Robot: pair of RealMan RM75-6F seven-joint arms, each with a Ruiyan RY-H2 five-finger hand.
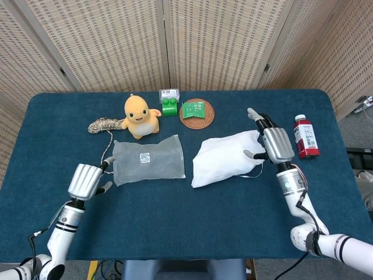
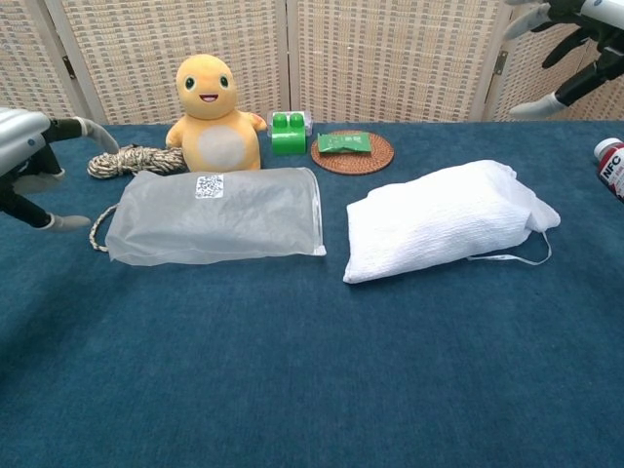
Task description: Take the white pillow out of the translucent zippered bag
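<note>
The white pillow (image 1: 225, 158) (image 2: 444, 218) lies flat on the blue table, right of centre, a thin white loop trailing from its right end. The translucent zippered bag (image 1: 147, 165) (image 2: 214, 214) lies flat and empty to its left, a QR label on top. My right hand (image 1: 273, 143) (image 2: 565, 47) hovers open just right of the pillow, fingers spread, holding nothing. My left hand (image 1: 86, 181) (image 2: 29, 161) is open at the bag's left end, apart from it.
A yellow plush toy (image 1: 139, 115), a coil of rope (image 1: 103, 125), a green block (image 1: 169, 105) and a wicker coaster with a green packet (image 1: 196, 112) stand along the back. A red bottle (image 1: 305, 136) stands right of my right hand.
</note>
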